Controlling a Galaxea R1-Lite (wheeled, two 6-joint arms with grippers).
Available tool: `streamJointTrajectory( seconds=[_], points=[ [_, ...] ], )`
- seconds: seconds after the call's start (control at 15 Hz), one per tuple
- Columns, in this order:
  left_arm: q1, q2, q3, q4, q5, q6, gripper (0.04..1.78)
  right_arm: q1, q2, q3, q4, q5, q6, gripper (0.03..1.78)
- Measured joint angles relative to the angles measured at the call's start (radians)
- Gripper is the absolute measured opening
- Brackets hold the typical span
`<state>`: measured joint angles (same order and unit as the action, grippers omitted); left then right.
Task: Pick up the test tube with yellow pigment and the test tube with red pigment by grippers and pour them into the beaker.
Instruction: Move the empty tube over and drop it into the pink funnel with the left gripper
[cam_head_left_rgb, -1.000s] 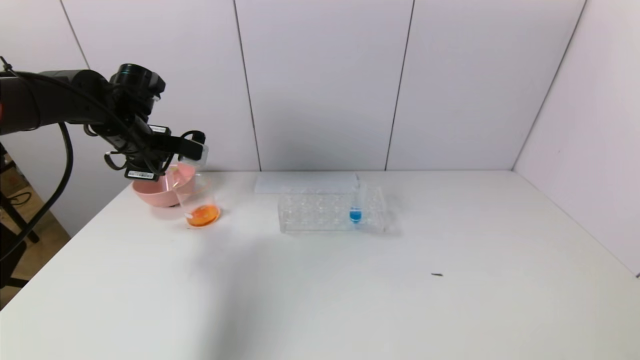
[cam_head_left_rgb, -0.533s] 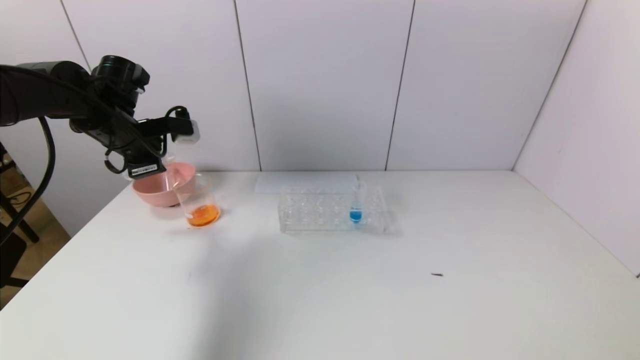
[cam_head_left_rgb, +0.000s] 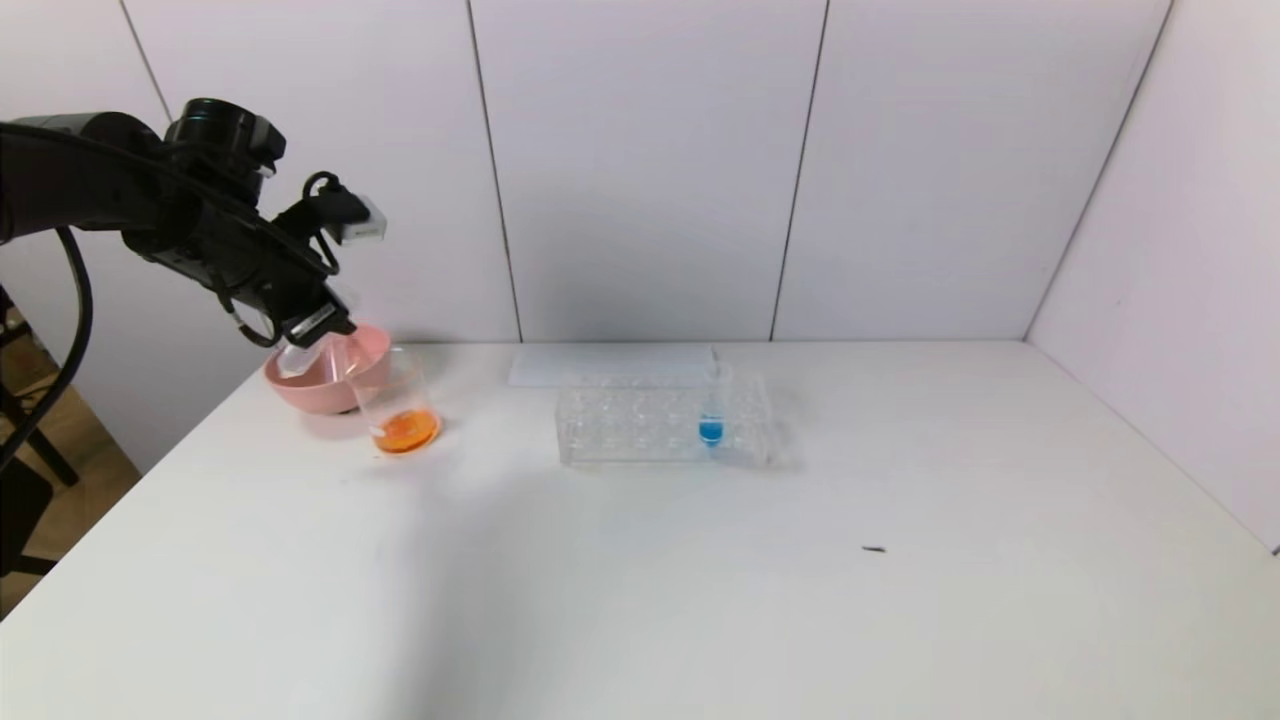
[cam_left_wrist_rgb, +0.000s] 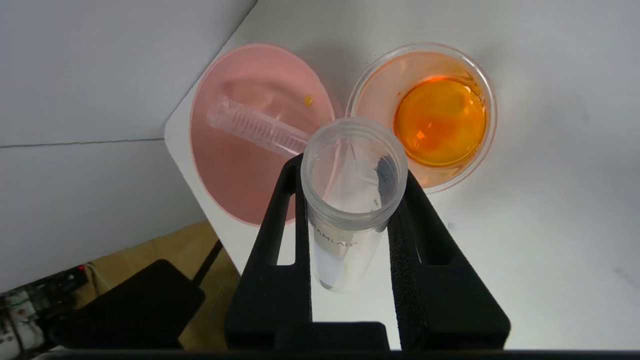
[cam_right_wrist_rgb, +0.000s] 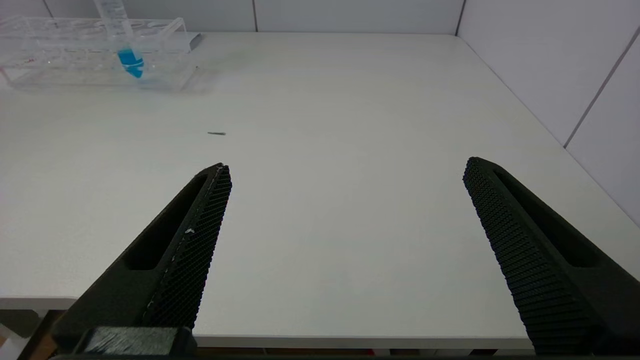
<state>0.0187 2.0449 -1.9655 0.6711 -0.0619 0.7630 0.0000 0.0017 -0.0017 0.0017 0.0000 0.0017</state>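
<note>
A: What does the head view give?
B: The left gripper (cam_head_left_rgb: 318, 335) hangs over the pink bowl (cam_head_left_rgb: 310, 390), pinching an empty test tube (cam_head_left_rgb: 297, 357). The beaker (cam_head_left_rgb: 397, 405), with orange liquid, stands just beside the bowl; the tube rack (cam_head_left_rgb: 640, 425) holds a blue-liquid tube (cam_head_left_rgb: 711, 415).

A: And the left wrist?
B: Both fingers (cam_left_wrist_rgb: 280, 235) press the empty tube's sides. A second empty tube (cam_left_wrist_rgb: 257, 127) lies in the bowl.

A: Right wrist?
B: The right gripper (cam_right_wrist_rgb: 345, 200) is spread wide above the table (cam_right_wrist_rgb: 350, 125), holding nothing.

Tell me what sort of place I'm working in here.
Probably a mock chemistry bench: a clear plastic tube rack holding a blue-liquid tube, a clear glass beaker of orange liquid, plain white table.
</note>
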Motion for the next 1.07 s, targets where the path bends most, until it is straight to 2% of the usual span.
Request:
streamJointTrajectory(
  seconds=[0.33,0.6,1.07],
  points=[
    [0.000,-0.019,-0.001,-0.041,-0.027,-0.221,0.46,0.000,0.000,0.000,0.000,0.000,0.000,1.70],
    [0.000,-0.040,0.029,-0.167,-0.032,-0.417,0.46,0.000,0.000,0.000,0.000,0.000,0.000,1.70],
    [0.022,-0.073,0.083,-0.331,-0.014,-0.650,0.46,0.000,0.000,0.000,0.000,0.000,0.000,1.70]
  ],
)
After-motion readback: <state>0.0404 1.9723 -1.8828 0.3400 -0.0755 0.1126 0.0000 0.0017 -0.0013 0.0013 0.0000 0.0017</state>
